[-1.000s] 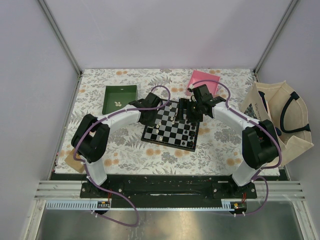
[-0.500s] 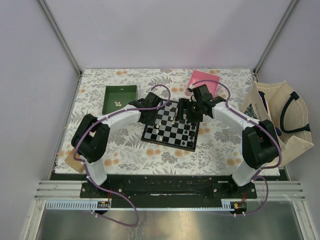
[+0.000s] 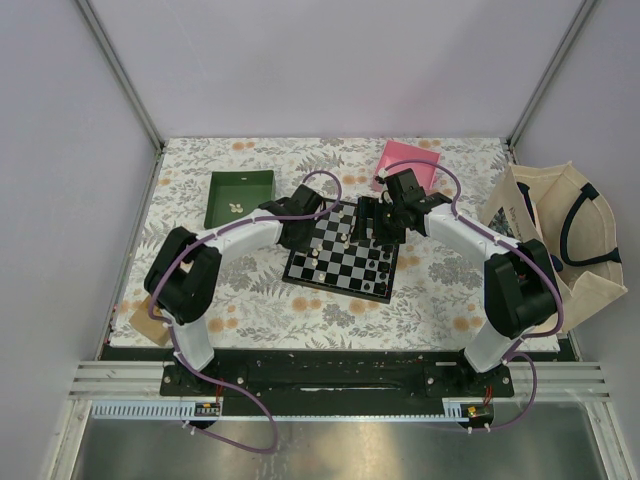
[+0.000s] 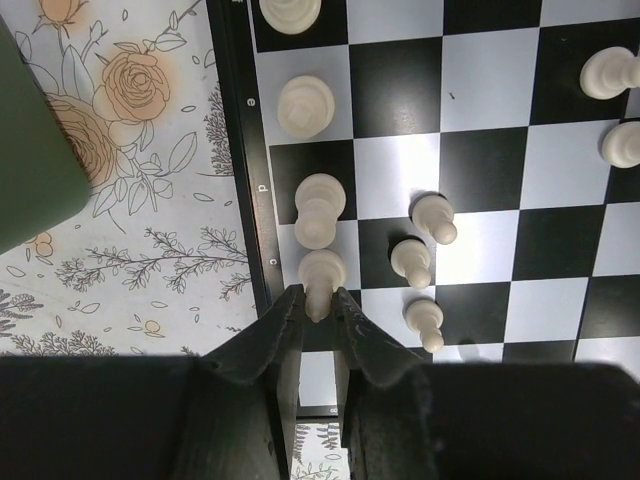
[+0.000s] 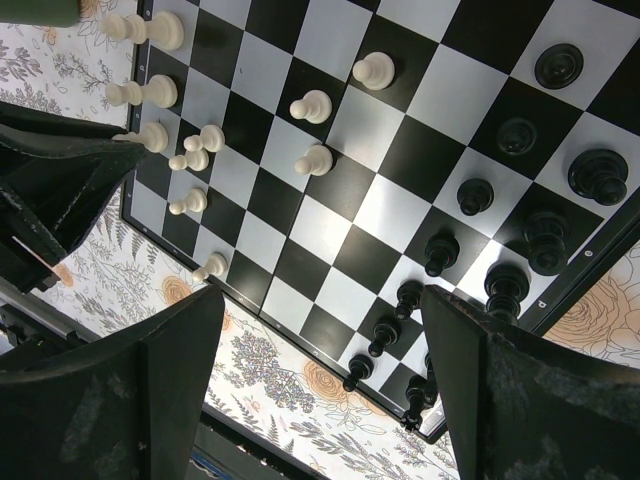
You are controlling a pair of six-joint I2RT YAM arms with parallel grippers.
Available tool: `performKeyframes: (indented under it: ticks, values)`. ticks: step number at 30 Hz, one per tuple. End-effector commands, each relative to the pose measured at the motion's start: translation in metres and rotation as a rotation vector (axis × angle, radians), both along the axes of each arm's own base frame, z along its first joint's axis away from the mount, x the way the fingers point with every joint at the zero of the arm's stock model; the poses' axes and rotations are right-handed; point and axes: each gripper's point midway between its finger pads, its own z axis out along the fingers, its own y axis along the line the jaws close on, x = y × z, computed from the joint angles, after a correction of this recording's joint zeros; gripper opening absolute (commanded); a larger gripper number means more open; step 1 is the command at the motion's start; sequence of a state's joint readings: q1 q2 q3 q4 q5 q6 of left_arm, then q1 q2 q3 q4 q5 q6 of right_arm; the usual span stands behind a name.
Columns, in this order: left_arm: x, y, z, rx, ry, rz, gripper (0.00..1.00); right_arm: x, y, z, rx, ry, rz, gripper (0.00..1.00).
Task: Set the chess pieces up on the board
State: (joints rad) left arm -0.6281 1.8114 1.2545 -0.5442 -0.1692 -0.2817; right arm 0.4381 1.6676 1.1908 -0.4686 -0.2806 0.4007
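Observation:
The board (image 3: 345,268) lies mid-table with cream-white chess pieces (image 4: 306,105) along its left side and black chess pieces (image 5: 441,251) along its right. My left gripper (image 4: 318,302) is over the board's (image 4: 480,160) left edge, shut on the top of a cream-white piece (image 4: 322,270) that stands in the edge row; in the top view the left gripper (image 3: 305,233) sits at the board's left edge. My right gripper (image 5: 322,298) hangs open and wide above the board (image 5: 330,230), holding nothing; from above, the right gripper (image 3: 374,223) is at the board's far side.
A green tray (image 3: 240,187) with a few cream pieces (image 3: 235,207) stands left of the board; its corner (image 4: 30,170) shows by the left gripper. A pink box (image 3: 408,163) lies behind the right arm. A canvas tote bag (image 3: 560,240) stands at the right edge.

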Motion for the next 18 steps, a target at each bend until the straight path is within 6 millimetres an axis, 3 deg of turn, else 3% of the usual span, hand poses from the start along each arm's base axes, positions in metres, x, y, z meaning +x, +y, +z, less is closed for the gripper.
performKeyframes:
  ticks: [1, 9, 18]
  values:
    - [0.009, -0.005, 0.004, -0.007, -0.025, -0.002, 0.24, 0.009, 0.004, 0.012, 0.024, -0.032, 0.009, 0.89]
    - [0.012, -0.003, 0.023, -0.032, -0.075, 0.015, 0.40, 0.009, 0.004, 0.012, 0.024, -0.033, 0.007, 0.89]
    - [0.022, 0.011, 0.103, -0.092, -0.281, 0.056, 0.60, 0.009, 0.004, 0.011, 0.024, -0.032, 0.007, 0.89]
